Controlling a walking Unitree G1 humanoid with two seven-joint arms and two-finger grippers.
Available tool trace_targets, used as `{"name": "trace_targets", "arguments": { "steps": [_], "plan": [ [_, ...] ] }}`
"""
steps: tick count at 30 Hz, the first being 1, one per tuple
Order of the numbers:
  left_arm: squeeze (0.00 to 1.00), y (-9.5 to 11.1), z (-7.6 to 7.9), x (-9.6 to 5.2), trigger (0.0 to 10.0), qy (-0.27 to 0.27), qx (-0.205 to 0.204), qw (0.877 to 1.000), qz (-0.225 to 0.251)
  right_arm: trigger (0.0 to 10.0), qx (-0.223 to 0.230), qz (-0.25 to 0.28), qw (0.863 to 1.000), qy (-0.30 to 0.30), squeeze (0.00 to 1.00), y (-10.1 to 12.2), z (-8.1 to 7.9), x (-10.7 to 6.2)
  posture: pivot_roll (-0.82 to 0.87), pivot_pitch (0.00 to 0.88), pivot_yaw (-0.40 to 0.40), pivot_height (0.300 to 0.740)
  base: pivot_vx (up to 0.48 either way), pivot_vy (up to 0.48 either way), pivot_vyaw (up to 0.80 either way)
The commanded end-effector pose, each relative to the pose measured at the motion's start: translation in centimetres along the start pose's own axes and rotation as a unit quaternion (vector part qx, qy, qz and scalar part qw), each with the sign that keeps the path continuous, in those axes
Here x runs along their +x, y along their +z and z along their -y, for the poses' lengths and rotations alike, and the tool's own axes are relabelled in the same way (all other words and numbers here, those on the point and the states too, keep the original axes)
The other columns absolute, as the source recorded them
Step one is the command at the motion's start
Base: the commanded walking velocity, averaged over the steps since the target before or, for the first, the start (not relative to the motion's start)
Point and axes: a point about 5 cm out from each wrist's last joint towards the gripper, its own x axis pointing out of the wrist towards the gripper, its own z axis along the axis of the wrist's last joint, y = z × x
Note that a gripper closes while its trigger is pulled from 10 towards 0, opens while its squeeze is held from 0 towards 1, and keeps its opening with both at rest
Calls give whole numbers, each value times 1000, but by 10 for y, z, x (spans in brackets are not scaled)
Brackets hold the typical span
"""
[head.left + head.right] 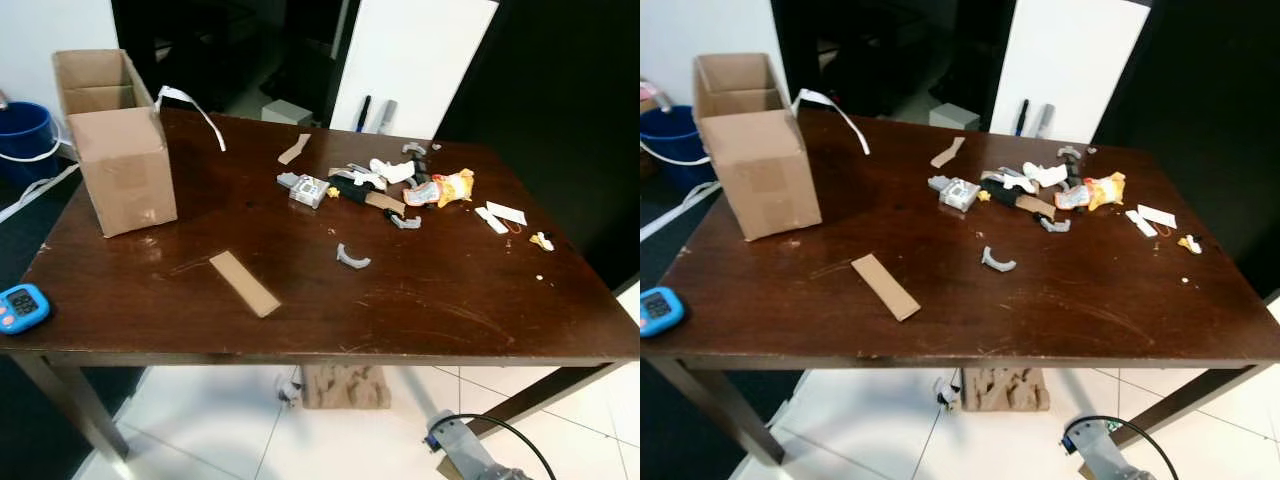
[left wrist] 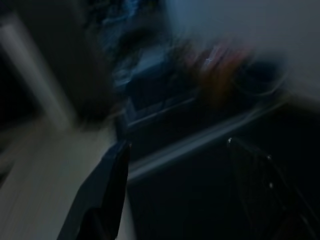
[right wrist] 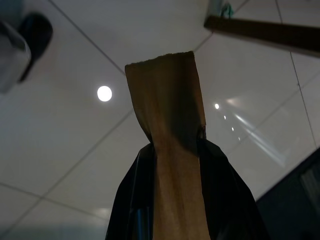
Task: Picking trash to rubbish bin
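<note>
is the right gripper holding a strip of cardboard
Yes, in the right wrist view the right gripper has its black fingers closed on a brown cardboard strip above the white tiled floor.

Home room, dark wooden table, white tiled floor, blue bucket

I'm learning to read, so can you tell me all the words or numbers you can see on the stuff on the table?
No word or number is clear enough to read.
Blue digital timer at the table's left edge: dark screen, digits too small.
Orange and yellow snack wrapper: print too blurred.
Small grey packet: label too small.
Open brown cardboard box: no writing visible.
</note>
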Motion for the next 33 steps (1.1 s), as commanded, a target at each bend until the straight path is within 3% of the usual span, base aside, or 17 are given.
{"name": "trace_targets", "arguments": {
  "steps": [1,2,4,7,9,10,12,13,14,15,16,17,18,19,27,32,33],
  "plan": [
    [0,56,46,13,10000,-121,-11,986,115,10000,15,-17,1000,5,0,-12,-4,0,221,29,-103,740,0,0,0],
    [0,56,46,13,10000,-121,-11,986,115,10000,15,-17,1000,5,0,-12,-4,0,221,29,-103,740,0,0,0],
    [0,122,105,7,10000,-248,-96,940,212,10000,27,-21,999,7,0,-17,-8,1,198,30,-91,740,0,0,0],
    [0,134,121,0,10000,-287,-109,924,226,10000,30,-23,999,7,0,-19,-8,1,188,31,-83,740,0,0,0],
    [0,149,151,-19,10000,-367,-135,889,238,10000,38,-28,999,6,0,-25,-9,1,179,33,-78,740,0,0,0],
    [0,149,151,-19,10000,-367,-135,889,238,10000,38,-28,999,6,0,-25,-9,1,179,33,-78,740,0,0,0],
    [0,153,164,-30,10000,-411,-144,869,235,10000,41,-30,999,6,0,-28,-9,0,162,36,-74,740,0,0,0],
    [0,154,181,-46,10000,-476,-147,838,221,10000,44,-33,998,5,0,-31,-10,0,153,39,-70,740,0,0,0],
    [0,154,181,-46,10000,-476,-147,838,221,10000,44,-33,998,5,0,-31,-10,0,153,39,-70,740,0,0,0],
    [0,150,200,-75,10000,-590,-136,770,198,10000,50,-39,998,4,0,-37,-10,0,131,42,-66,740,0,0,0],
    [0,150,200,-75,10000,-590,-136,770,198,10000,50,-39,998,4,0,-37,-10,0,131,42,-66,740,0,0,0],
    [0,148,204,-85,10000,-628,-128,744,191,10000,54,-41,998,4,0,-39,-10,0,131,42,-66,740,0,0,0],
    [0,148,204,-85,10000,-628,-128,744,191,10000,54,-41,998,4,0,-39,-10,0,131,42,-66,740,0,0,0],
    [0,137,203,-94,10000,-693,-71,697,170,10000,59,-47,997,1,0,-45,-8,-1,123,43,-66,740,0,0,0],
    [0,118,181,-87,10000,-759,50,639,114,10000,66,-50,997,-3,0,-49,-4,-2,112,38,-69,740,0,0,0],
    [0,113,170,-83,10000,-777,93,617,85,10000,68,-48,997,-3,0,-48,-3,-2,112,38,-69,740,0,0,0],
    [0,109,164,-81,10000,-784,132,603,63,10000,68,-47,997,-2,0,-48,-3,-2,107,33,-70,740,0,0,0]
  ]
}}
